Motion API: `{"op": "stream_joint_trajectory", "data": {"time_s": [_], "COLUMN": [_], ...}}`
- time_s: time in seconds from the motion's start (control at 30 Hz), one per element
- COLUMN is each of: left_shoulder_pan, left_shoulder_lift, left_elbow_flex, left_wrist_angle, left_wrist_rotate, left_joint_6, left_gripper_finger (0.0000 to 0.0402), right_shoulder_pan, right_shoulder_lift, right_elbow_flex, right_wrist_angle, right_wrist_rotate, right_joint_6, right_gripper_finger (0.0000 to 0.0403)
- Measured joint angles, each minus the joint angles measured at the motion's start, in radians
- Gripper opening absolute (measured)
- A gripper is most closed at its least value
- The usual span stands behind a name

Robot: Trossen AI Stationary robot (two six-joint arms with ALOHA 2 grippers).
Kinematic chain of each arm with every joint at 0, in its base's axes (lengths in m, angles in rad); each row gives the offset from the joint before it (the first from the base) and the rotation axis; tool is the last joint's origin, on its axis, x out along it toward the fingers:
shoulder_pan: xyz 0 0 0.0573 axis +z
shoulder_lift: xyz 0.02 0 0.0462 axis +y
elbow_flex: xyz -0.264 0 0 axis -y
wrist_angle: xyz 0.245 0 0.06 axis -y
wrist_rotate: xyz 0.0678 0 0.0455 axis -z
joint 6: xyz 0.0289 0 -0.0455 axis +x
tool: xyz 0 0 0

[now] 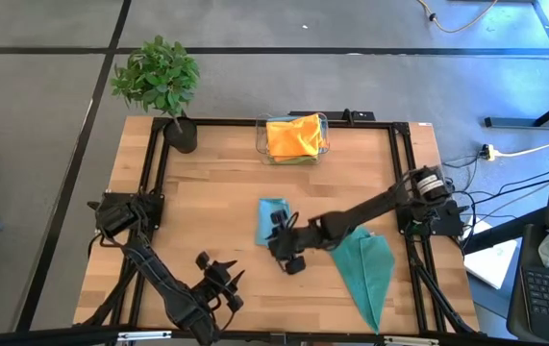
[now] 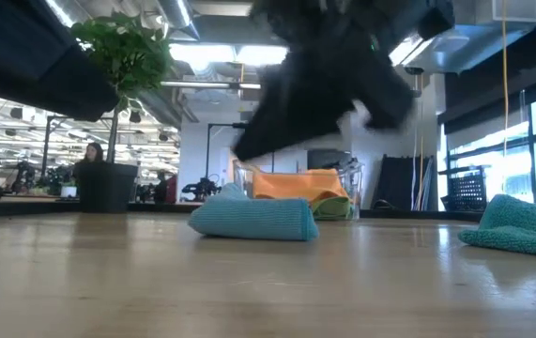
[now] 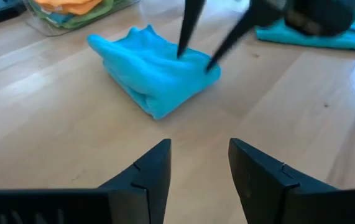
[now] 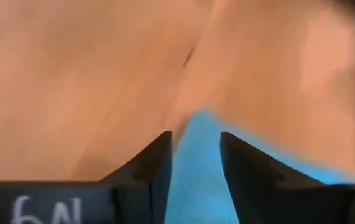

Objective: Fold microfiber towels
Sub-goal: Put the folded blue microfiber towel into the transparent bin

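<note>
Presently on the table:

- Table (image 1: 216, 192): light wooden top inside a black frame.
- Folded blue towel (image 1: 271, 220): a small, thick bundle near the middle of the table, lying flat on the wood; in the low view (image 2: 253, 218) it shows as a low roll in front of the bin.
- Right gripper (image 1: 281, 227): reaches in from the right side and stands over the near edge of the folded blue towel. Fingers (image 4: 149, 171) parted, with blue cloth showing in the gap between them; in the left wrist view the two tips hover above the towel. They do not pinch the cloth.
- Left gripper (image 1: 218, 271): at the front edge of the table, left of centre, well apart from the towel. Jaws released, nothing between them.
- Teal towel (image 1: 365, 269): spread loosely in a long, pointed shape at the right front of the table, unfolded.
- Clear bin (image 1: 294, 140): at the back edge, centre, holding an orange towel (image 1: 293, 135) with a strip of green cloth under it.
- Potted plant (image 1: 159, 82): back left corner, dark pot.
</note>
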Motion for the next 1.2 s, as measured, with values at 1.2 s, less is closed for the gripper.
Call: {"op": "stream_joint_trajectory", "data": {"time_s": [1.2], "left_shoulder_pan": [-0.008], "left_shoulder_lift": [0.001], "left_elbow_flex": [0.000], "left_wrist_angle": [0.015], "left_wrist_rotate": [0.002], "left_joint_6": [0.035], "left_gripper_finger": [0.0153], "right_shoulder_pan": [-0.111], "right_shoulder_lift": [0.145], "right_elbow_flex": [0.005], "right_wrist_angle": [-0.081], "right_wrist_rotate": [-0.078], "right_joint_6": [0.159], "right_gripper_finger": [0.0183]}}
